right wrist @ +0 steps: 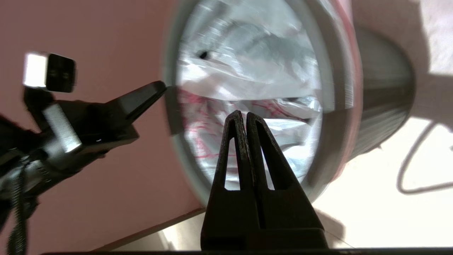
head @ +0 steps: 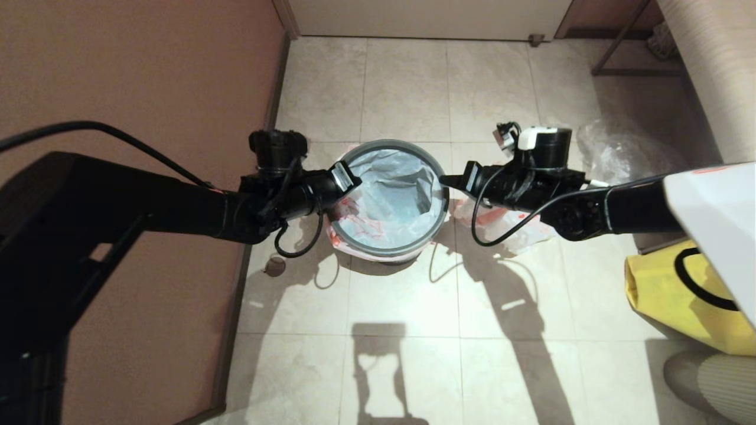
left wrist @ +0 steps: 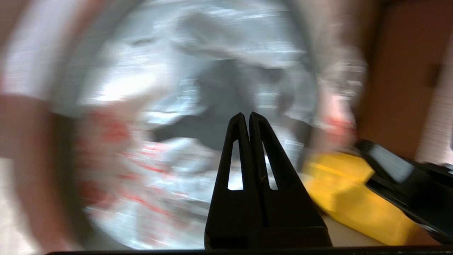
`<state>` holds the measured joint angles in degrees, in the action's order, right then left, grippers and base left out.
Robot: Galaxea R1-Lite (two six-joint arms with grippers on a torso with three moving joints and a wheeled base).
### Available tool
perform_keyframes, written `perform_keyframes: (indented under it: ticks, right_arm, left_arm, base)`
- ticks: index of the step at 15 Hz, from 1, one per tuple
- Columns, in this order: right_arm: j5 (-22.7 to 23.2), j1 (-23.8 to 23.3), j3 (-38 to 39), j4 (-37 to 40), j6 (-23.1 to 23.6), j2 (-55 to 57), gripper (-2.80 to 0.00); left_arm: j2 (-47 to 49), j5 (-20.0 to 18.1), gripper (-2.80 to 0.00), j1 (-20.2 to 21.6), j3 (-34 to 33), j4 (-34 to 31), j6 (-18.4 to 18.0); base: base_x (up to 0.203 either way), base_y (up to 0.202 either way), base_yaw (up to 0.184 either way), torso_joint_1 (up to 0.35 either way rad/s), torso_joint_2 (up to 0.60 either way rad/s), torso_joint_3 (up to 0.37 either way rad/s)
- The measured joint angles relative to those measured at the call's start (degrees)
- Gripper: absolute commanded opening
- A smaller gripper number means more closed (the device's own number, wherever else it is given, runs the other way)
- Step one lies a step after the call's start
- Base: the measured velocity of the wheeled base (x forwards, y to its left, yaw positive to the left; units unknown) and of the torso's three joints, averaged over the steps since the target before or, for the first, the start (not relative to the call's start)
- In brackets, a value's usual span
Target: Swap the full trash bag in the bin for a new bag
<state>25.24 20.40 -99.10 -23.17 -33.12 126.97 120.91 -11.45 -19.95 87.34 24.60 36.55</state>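
Though the bin (head: 387, 251) on the floor tiles already wears a white bag (head: 396, 195) under the grey ring (head: 440, 218), neither arm has hold of anything. Left gripper (head: 353, 179) sits at the ring's left edge, fingers pressed together, nothing between them. Right gripper (head: 444, 179) sits at the ring's right edge, likewise closed and empty. Both tips are level with the rim, facing each other across the mouth.

The bag's orange-red band and red print spill outside the rim on the left and near side. Inside, the liner looks loose and crumpled, with a dark gap toward the right (probably bare bin wall, cannot be sure). No bulging contents show through; whether this is the fresh liner or the old one I cannot settle from here.

Another white-and-red bag (head: 502, 227) lies on the floor just right of the bin, under the right arm. A clear bag (head: 620, 153) sits farther right; a yellow bag (head: 679, 295) near right.

Risks, as judged:
- Closed tips pressing on the ring could tilt it or pop it off, freeing the liner.
- A sideways nudge may slide or tip the light bin.
- Pointed tips could snag or tear the thin film.
- The right arm's dangling cable hangs close above the floor bag and might drag it.
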Motion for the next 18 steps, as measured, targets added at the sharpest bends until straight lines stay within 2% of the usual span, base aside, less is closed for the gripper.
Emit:
perform_keyframes:
  ticks: [2,3,5,6,9,11,13,15,18]
  right_arm:
    - [-5.1,0.2,3.8,6.3,4.8,-8.8,-2.8]
    - [-7.7,0.2,5.3,10.3,7.3,-13.3,-2.8]
    - [-12.6,0.0,7.7,19.7,11.0,-21.6,-2.8]
    - [-15.4,-0.5,9.3,24.8,12.1,-25.4,-2.8]
    - [-22.2,-1.0,17.5,33.8,13.4,-36.1,-2.8]
    - [-25.6,-0.7,24.5,35.3,14.5,-43.3,-2.8]
    - [-27.7,-3.8,31.9,36.1,17.1,-51.3,-2.8]
    - [-28.5,-7.1,37.8,37.1,19.1,-59.5,-2.8]
    - [-29.2,-11.4,43.4,41.1,19.3,-72.0,-2.8]
  left_arm:
    - [-7.4,0.0,-2.8,-3.1,-2.6,0.0,-0.4]
    - [-11.1,0.1,-2.8,-4.8,-3.5,-0.3,-1.9]
    - [-18.2,1.4,-2.8,-7.0,-5.4,-4.1,-7.2]
    - [-21.8,3.3,-2.8,-7.9,-7.6,-7.2,-10.6]
    - [-31.4,12.9,-2.8,-10.1,-18.8,-13.4,-19.5]
    - [-38.2,20.9,-2.8,-11.3,-24.5,-14.8,-23.5]
    - [-46.1,29.1,-2.8,-12.5,-30.5,-15.5,-29.9]
    - [-53.6,34.5,-2.8,-11.2,-36.7,-13.9,-36.0]
    - [-63.7,36.9,-2.8,-3.1,-47.9,-6.5,-45.5]
  base:
    - [0.0,0.0,0.0,0.0,0.0,0.0]
    - [0.0,0.0,0.0,0.0,0.0,0.0]
    - [0.0,0.0,0.0,0.0,0.0,0.0]
    - [0.0,0.0,0.0,0.0,0.0,0.0]
    - [0.0,0.0,0.0,0.0,0.0,0.0]
    - [0.0,0.0,0.0,0.0,0.0,0.0]
    - [0.0,0.0,0.0,0.0,0.0,0.0]
    - [0.0,0.0,0.0,0.0,0.0,0.0]
    - [0.0,0.0,0.0,0.0,0.0,0.0]
